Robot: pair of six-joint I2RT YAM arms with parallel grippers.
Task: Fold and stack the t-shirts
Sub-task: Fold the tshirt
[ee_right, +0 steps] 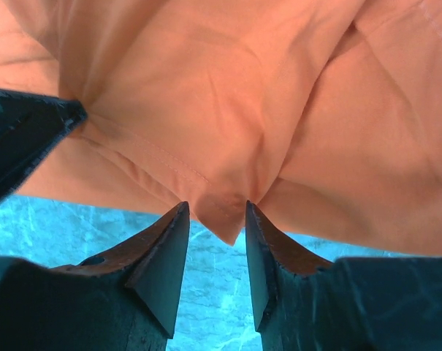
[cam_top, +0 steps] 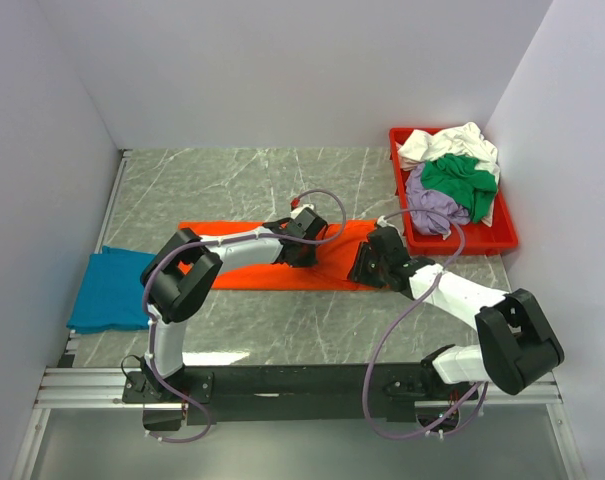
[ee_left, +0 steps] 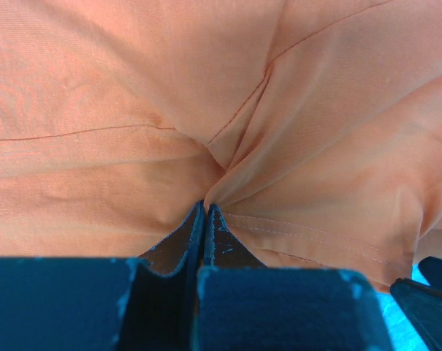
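Note:
A bright orange t-shirt (cam_top: 257,262) lies as a long flat strip across the middle of the table. It fills most of the left wrist view (ee_left: 133,88) and the upper part of the right wrist view (ee_right: 228,95). My left gripper (cam_top: 302,248) is shut, pinching a gathered fold of orange cloth at its tips (ee_left: 206,206). My right gripper (cam_top: 364,266) is at the strip's right end. Its jaws stand apart (ee_right: 215,212), with a hemmed corner of the orange shirt hanging between them, not pinched. A teal-blue t-shirt (cam_top: 110,290) lies folded at the table's left edge.
A red plastic tray (cam_top: 460,244) stands at the back right against the wall. It holds a heap of white (cam_top: 447,143), green (cam_top: 460,180) and lavender (cam_top: 432,210) shirts. White walls close in the table on three sides.

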